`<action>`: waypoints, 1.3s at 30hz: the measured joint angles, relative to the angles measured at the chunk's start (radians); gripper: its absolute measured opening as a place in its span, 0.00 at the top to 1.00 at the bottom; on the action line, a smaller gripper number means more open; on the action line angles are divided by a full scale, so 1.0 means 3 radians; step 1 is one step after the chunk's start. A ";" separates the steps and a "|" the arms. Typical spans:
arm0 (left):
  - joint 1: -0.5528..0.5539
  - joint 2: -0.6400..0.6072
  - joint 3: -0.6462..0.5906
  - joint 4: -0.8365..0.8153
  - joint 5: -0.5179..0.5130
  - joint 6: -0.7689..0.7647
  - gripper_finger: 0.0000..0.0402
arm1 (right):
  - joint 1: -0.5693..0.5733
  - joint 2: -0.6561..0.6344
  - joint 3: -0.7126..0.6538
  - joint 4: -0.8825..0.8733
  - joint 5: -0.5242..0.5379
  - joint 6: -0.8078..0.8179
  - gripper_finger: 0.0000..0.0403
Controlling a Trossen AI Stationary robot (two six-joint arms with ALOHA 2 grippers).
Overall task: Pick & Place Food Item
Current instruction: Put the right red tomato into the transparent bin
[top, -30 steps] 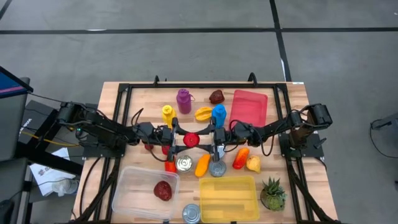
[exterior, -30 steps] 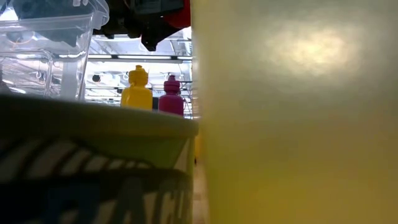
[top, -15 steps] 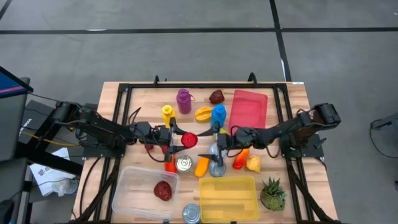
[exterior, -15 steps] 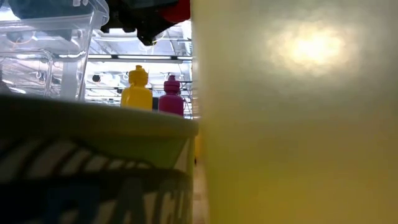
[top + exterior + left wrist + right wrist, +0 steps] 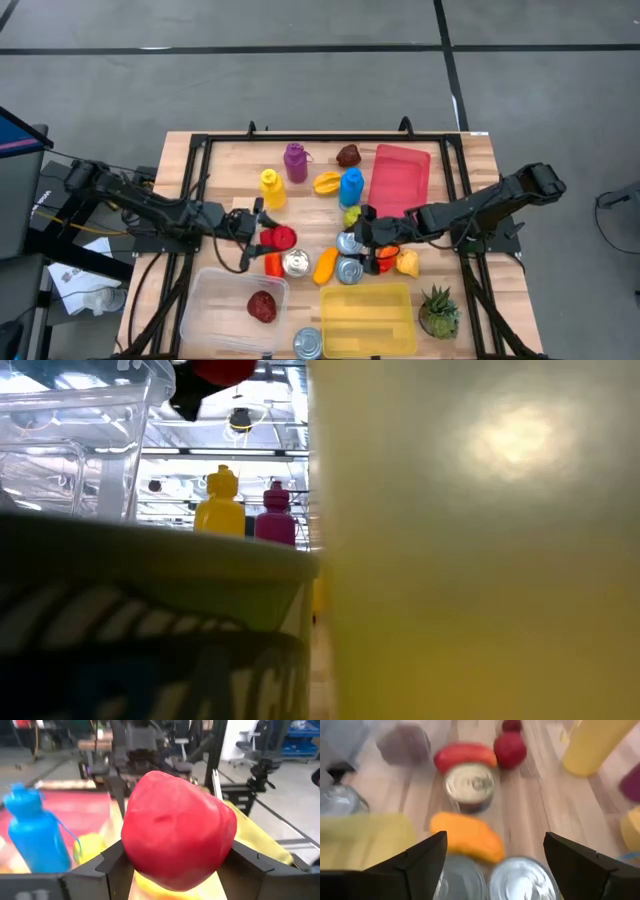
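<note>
Counter (image 5: pixel 470 150) crowded with bottles, cans and food. Clear bin (image 5: pixel 215 300) at the near edge already holds one dark red fruit (image 5: pixel 262 306); yellow bin (image 5: pixel 367 318) beside it looks empty. Left tool (image 5: pixel 262 237) is clamped on a red apple (image 5: pixel 177 842), carried above the counter just beyond the clear bin. Right tool (image 5: pixel 362 232) hangs spread wide and empty over the cans (image 5: pixel 520 879) and orange fruit (image 5: pixel 467 837). My read: pick done, placing left, likely into the clear bin.
</note>
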 joint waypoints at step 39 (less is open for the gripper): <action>-0.1530 0.0237 0.0922 -0.2512 0.0057 -0.1209 0.44 | -0.0052 0.0010 0.0178 -0.0245 0.0007 0.0039 0.23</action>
